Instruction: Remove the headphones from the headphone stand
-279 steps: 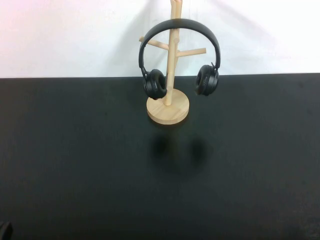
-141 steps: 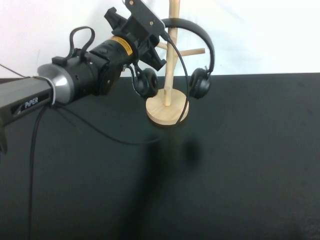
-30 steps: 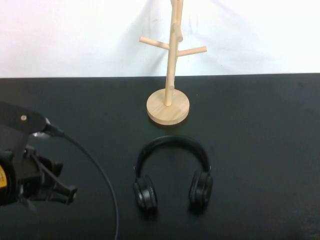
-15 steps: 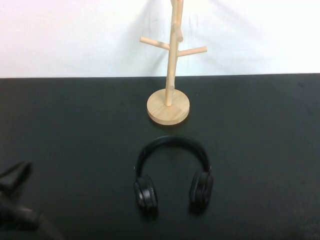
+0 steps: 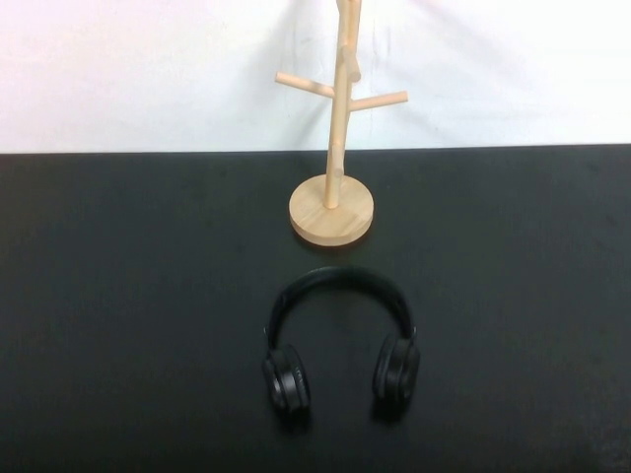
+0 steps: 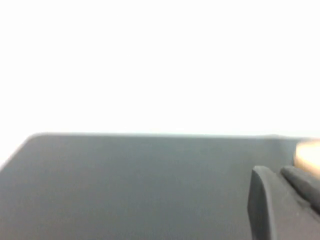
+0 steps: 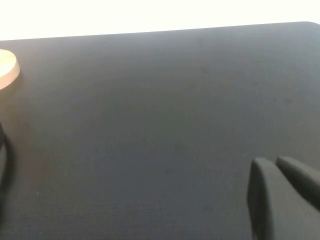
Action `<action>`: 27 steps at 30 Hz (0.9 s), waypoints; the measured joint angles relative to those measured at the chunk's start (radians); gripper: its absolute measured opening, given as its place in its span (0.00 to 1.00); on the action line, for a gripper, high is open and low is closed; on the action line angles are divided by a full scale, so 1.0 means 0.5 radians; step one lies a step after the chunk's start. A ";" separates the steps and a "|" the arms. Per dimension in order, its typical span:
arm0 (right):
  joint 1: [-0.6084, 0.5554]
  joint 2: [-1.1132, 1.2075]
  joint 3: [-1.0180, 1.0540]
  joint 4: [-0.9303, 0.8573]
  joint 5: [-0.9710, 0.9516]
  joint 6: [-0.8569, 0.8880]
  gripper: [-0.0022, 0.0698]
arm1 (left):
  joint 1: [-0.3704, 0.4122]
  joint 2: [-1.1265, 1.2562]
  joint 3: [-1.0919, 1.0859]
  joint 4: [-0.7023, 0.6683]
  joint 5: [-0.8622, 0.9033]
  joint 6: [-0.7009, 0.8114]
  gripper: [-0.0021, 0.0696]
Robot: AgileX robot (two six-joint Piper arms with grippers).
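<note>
The black headphones (image 5: 340, 335) lie flat on the black table (image 5: 148, 246), in front of the headphone stand, with the ear cups toward the near side. The light-wood headphone stand (image 5: 333, 209) stands bare at the table's back middle. Neither arm shows in the high view. My left gripper (image 6: 275, 172) is shut and empty, well above the table, with a bit of the stand's wood (image 6: 307, 154) beyond it. My right gripper (image 7: 272, 162) is shut and empty over bare table, and the stand's base (image 7: 7, 70) shows at that view's edge.
A white wall (image 5: 148, 69) runs behind the table's back edge. Nothing else stands on the black tabletop besides the stand and the headphones.
My left arm has drawn back off the lower left of the high view and no longer shows there. The headphones have moved from the stand to the table in front of it; the stand has not moved.
</note>
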 joint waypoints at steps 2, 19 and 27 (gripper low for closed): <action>0.000 0.000 0.000 0.000 0.000 0.000 0.02 | 0.000 0.000 0.000 -0.005 0.195 0.000 0.03; 0.000 0.000 0.000 0.000 0.000 0.000 0.02 | -0.021 -0.006 -0.004 -0.005 0.634 -0.011 0.02; 0.000 0.000 0.000 0.000 0.000 0.000 0.02 | -0.021 -0.006 -0.004 -0.005 0.637 -0.015 0.02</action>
